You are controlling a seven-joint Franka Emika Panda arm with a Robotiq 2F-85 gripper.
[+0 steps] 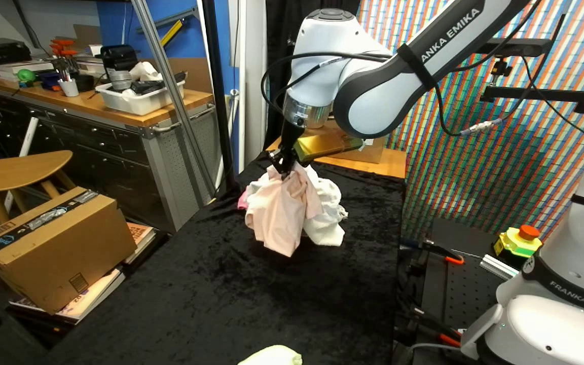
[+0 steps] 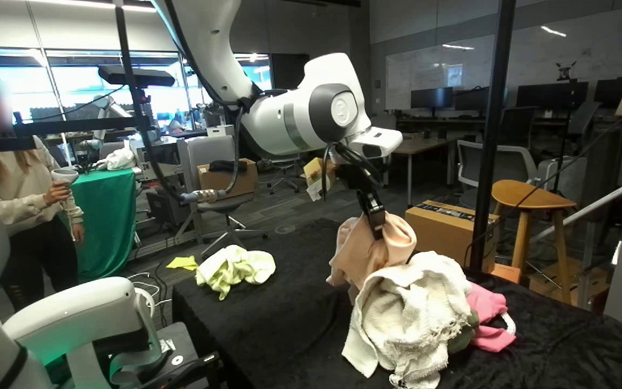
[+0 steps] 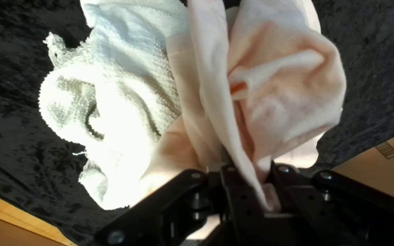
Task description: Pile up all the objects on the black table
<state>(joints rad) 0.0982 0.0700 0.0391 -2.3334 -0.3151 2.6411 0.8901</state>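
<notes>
The hand point(image 3: 255, 169) pinches a peach cloth point(image 1: 284, 218), a fold of it caught in the jaws and the rest draping down over the black bench point(image 1: 322, 304); whether its lower edge touches down I cannot tell. Just beside it bunches a frayed white towel point(image 2: 413, 313), which in an exterior view hides part of the peach cloth. The towel also covers some of a pink cloth point(image 2: 486, 302), and a dark green piece point(image 2: 463, 336) peeks out between those two. Well apart, near the edge of the bench, lies a crumpled pale yellow-green cloth point(image 2: 235, 267), with a bright yellow scrap point(image 2: 182, 263) near it; what carries that scrap is unclear. Off the bench, a taped cardboard box point(image 1: 69, 248) sits near a wooden stool point(image 1: 15, 170); in an exterior view a dark upright post point(image 2: 491, 140) cuts across the box. A wood-topped cabinet point(image 1: 89, 107) carries a white tub point(image 1: 137, 103) full of odds and ends, with a white cup point(image 1: 69, 88) and a green ball point(image 1: 26, 76) farther along it. A red stop button point(image 1: 528, 232) on a yellow housing point(image 1: 517, 247) stands near the arm's white base point(image 1: 566, 258). A person point(image 2: 19, 189), face blurred, stands near a green drape point(image 2: 103, 227) and holds a pale object point(image 2: 65, 175) whose kind I cannot make out.
</notes>
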